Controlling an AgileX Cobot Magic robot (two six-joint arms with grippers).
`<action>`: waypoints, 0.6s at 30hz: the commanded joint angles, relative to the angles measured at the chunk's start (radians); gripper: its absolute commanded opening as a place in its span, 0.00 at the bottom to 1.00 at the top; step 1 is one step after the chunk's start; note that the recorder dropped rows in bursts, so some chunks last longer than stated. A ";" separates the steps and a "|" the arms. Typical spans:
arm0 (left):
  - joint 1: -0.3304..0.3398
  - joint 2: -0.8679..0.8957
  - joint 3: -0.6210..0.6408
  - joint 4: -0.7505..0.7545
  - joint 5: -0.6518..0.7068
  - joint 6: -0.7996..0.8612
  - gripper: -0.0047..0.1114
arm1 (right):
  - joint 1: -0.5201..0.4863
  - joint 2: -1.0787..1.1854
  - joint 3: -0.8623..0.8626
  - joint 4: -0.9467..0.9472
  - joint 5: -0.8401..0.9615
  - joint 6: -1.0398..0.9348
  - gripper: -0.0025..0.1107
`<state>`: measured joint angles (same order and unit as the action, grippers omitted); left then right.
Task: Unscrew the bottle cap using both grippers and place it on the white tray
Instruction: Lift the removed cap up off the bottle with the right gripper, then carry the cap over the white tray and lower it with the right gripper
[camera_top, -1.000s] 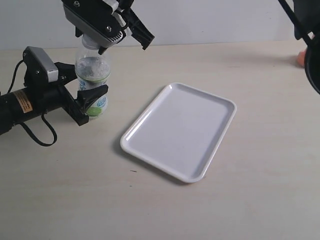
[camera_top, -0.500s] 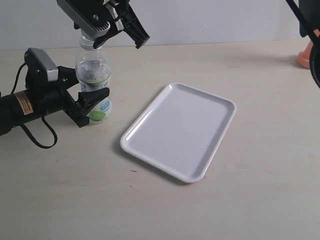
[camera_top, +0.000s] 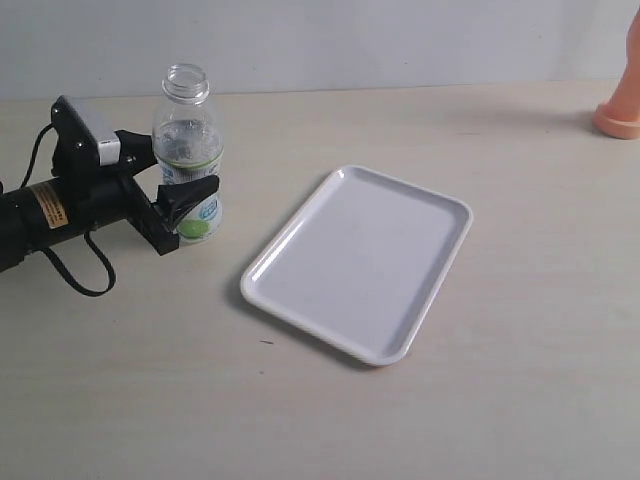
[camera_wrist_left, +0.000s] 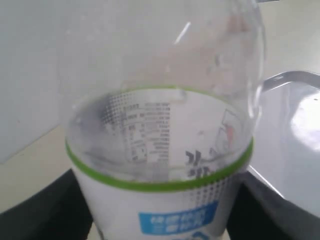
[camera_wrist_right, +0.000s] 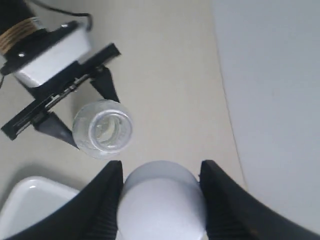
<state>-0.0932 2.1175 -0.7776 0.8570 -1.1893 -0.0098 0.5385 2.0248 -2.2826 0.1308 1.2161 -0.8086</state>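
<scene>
Half cap (camera_wrist_right: 162, 205) visible in right hand (camera_wrist_right: 161, 170); left hand (camera_top: 181, 172) grips bottle (camera_top: 187, 130).

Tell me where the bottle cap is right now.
The bottle cap is held in the right gripper, seen in the right wrist view, above the open bottle; the exterior view does not show it.

Claw (camera_wrist_left: 158, 216) grips the labelled bottle (camera_wrist_left: 160, 125).
</scene>
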 joint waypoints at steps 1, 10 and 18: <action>-0.002 -0.007 -0.002 -0.027 0.009 0.002 0.48 | -0.080 -0.014 0.013 -0.136 0.005 0.520 0.02; -0.002 -0.007 -0.002 -0.027 0.006 -0.010 0.48 | -0.175 0.011 0.305 -0.176 0.005 0.786 0.02; -0.002 -0.007 -0.002 -0.027 0.003 -0.019 0.48 | -0.175 0.089 0.500 -0.197 -0.140 0.866 0.02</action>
<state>-0.0932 2.1175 -0.7776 0.8430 -1.1869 -0.0195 0.3669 2.0864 -1.8311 -0.0503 1.1520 0.0244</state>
